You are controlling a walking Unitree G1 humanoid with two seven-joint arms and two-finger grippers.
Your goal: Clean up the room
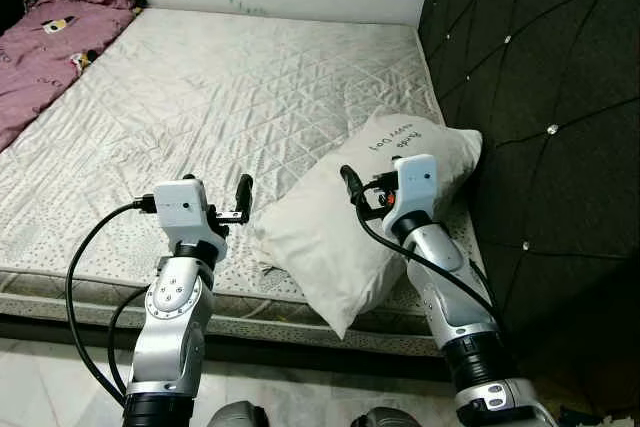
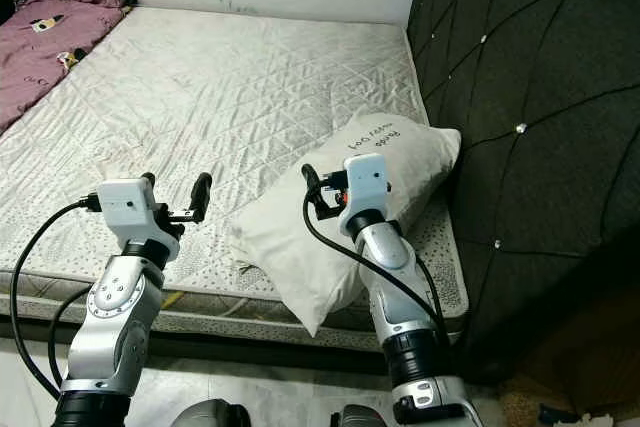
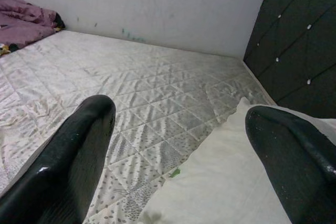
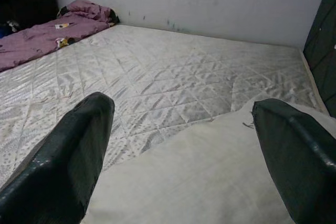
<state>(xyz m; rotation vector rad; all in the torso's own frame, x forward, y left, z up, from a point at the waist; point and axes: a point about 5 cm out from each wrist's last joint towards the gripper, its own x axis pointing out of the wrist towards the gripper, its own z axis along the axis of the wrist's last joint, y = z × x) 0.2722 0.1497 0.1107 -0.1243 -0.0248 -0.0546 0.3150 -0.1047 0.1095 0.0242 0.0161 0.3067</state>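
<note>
Under my right gripper lies the pillow; my left gripper hovers beside it, both wide open, empty.

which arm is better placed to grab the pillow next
Right, probably. The right gripper hangs open directly over the pillow by the headboard. The left gripper, also open, sits over the mattress just off the pillow's edge.
</note>
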